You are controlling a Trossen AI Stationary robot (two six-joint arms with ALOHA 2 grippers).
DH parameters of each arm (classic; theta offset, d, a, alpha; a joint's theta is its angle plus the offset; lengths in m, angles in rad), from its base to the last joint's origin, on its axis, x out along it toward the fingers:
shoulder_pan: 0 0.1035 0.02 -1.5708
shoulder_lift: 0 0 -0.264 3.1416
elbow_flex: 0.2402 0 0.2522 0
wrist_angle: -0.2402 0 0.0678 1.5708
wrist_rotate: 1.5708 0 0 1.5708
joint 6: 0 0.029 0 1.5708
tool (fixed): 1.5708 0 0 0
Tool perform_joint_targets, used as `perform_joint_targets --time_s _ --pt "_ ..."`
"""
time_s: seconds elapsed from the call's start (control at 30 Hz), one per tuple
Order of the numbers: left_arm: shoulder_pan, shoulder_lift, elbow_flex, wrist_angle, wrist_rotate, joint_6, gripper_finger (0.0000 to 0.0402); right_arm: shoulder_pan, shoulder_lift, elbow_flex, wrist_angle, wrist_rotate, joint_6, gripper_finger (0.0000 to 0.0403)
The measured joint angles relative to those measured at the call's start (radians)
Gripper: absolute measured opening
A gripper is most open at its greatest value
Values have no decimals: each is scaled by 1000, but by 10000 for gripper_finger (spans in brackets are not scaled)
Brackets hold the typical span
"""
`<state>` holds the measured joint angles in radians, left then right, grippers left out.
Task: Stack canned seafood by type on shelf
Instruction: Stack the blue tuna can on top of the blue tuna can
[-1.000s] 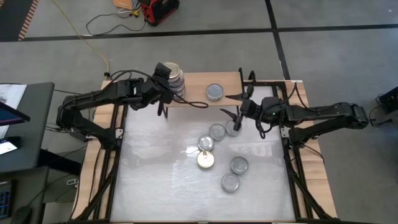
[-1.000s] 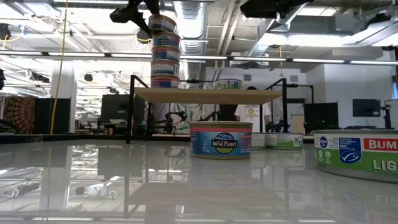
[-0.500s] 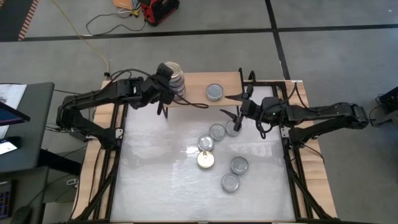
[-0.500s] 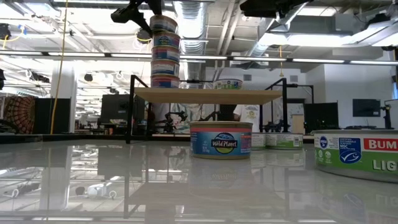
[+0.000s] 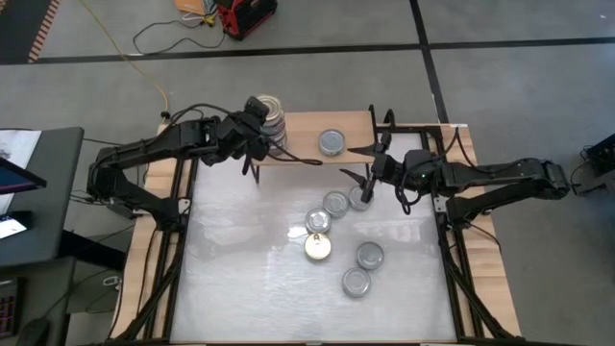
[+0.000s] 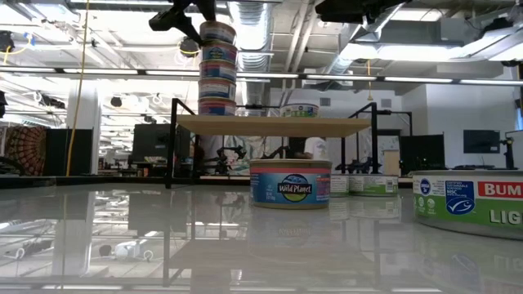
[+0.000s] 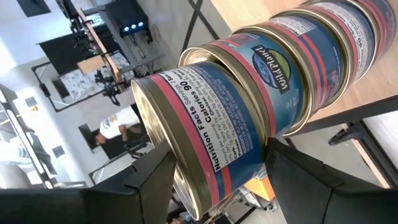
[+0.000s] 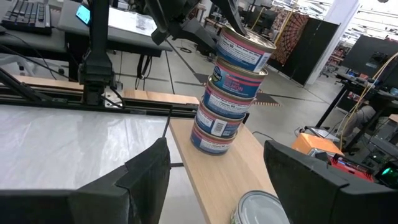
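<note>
Very little is changing since a second ago: my left gripper point(image 5: 258, 113) is staying at the top of the stack of cans point(image 6: 216, 69) on the shelf point(image 5: 317, 154), only creeping a touch further over it in the low view, and my right arm and every can on the table point(image 5: 240, 288) are sitting exactly where they were. My left fingers point(image 7: 155, 186) are standing apart on either side of the top can point(image 7: 205, 134), closely flanking its label, though I am not able to tell whether they are actually pressing on it. That can is sitting slightly tilted and off-centre on the four below it, so the column is looking crooked; the cans are wearing blue labels with pink bands and gold rims. A single silver-lidded can point(image 5: 332, 142) is resting on the shelf well apart from the stack, near the middle of the board. My right gripper point(image 5: 363, 163) is hovering with its fingers point(image 8: 146, 180) spread and holding nothing, just off the shelf's front edge above the table. Below it, six more cans are lying loose on the table: two silver-lidded ones point(image 5: 335, 203) side by side nearest the shelf, a pair with a gold lid point(image 5: 318, 248) further out, and two more silver ones point(image 5: 356, 282) beyond those.
</note>
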<state>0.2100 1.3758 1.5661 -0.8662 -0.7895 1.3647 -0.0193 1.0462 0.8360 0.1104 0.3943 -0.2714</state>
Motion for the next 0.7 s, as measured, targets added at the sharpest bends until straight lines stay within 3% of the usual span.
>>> perform_joint_targets --time_s 0.5,0.7 --pt "-2 0 0 -26 -26 -47 231 0 0 0 -1 0 0 291" --pt "-2 0 0 -35 23 -36 231 0 0 0 -1 0 0 291"
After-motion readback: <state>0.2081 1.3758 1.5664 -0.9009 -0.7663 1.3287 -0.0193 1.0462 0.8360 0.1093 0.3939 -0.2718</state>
